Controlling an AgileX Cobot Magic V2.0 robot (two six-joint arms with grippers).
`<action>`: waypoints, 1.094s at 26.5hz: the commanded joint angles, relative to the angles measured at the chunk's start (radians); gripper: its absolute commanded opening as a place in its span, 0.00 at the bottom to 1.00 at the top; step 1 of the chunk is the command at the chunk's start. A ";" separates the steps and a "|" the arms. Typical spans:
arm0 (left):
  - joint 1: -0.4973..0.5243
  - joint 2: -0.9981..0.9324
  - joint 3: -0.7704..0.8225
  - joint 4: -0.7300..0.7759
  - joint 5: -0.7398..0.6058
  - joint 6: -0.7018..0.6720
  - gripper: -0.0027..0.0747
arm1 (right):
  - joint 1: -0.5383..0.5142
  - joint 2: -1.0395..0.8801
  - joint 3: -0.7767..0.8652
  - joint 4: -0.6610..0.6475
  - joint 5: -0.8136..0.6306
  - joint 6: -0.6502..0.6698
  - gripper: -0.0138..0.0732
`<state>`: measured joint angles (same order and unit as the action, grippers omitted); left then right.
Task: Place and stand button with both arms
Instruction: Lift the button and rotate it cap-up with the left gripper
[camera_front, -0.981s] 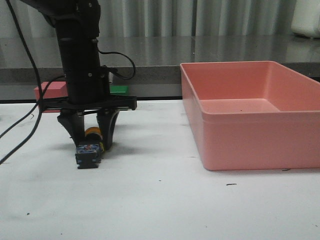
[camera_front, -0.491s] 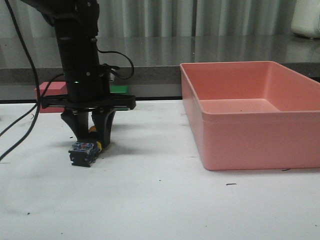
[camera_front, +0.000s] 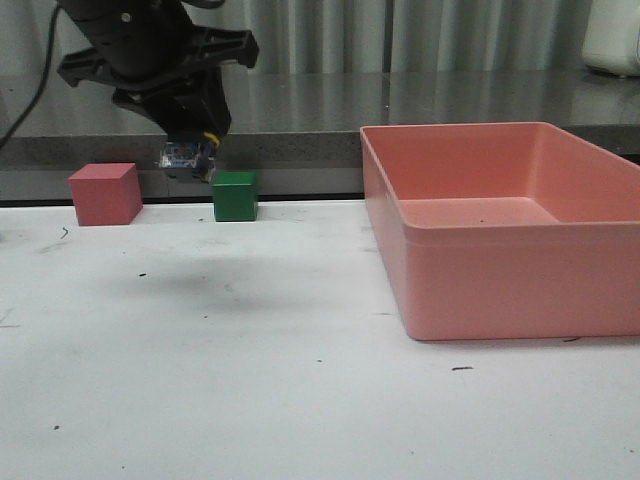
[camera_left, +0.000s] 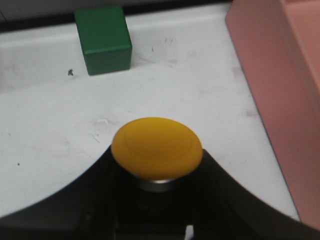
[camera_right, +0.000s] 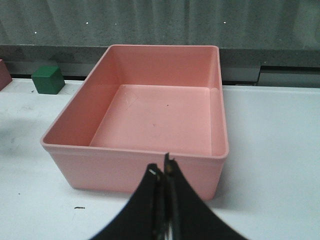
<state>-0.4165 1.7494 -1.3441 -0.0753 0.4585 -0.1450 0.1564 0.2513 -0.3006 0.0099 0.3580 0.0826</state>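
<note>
**Button picked up, placing and standing still to do**

You have the button (camera_front: 190, 154) in the air, clamped in the left gripper (camera_left: 155, 200), high over the table's (camera_front: 300, 400) far left part, near the green cube (camera_front: 235, 195) and pink cube (camera_front: 104, 193). It has not been set down or stood up. The left arm is raised and tilted, the yellow cap (camera_left: 156, 147) jutting past its fingers (camera_left: 90, 195). The right gripper (camera_right: 162, 200) hangs near the pink bin (camera_right: 135, 155), fingers pressed together on nothing.

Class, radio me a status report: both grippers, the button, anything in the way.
Left gripper shut on button, held above the table. Right gripper shut, empty, facing the pink bin. Green cube and pink cube sit behind; nothing blocking.
</note>
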 joint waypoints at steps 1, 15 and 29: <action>-0.006 -0.140 0.105 -0.003 -0.230 0.003 0.23 | -0.003 0.006 -0.028 -0.010 -0.081 -0.007 0.08; -0.006 -0.436 0.644 0.109 -0.945 0.003 0.23 | -0.003 0.006 -0.028 -0.010 -0.081 -0.007 0.08; -0.006 -0.361 0.815 0.109 -1.223 0.003 0.23 | -0.003 0.006 -0.028 -0.010 -0.081 -0.007 0.08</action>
<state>-0.4165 1.3776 -0.5112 0.0329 -0.6471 -0.1401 0.1564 0.2513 -0.3006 0.0099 0.3580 0.0826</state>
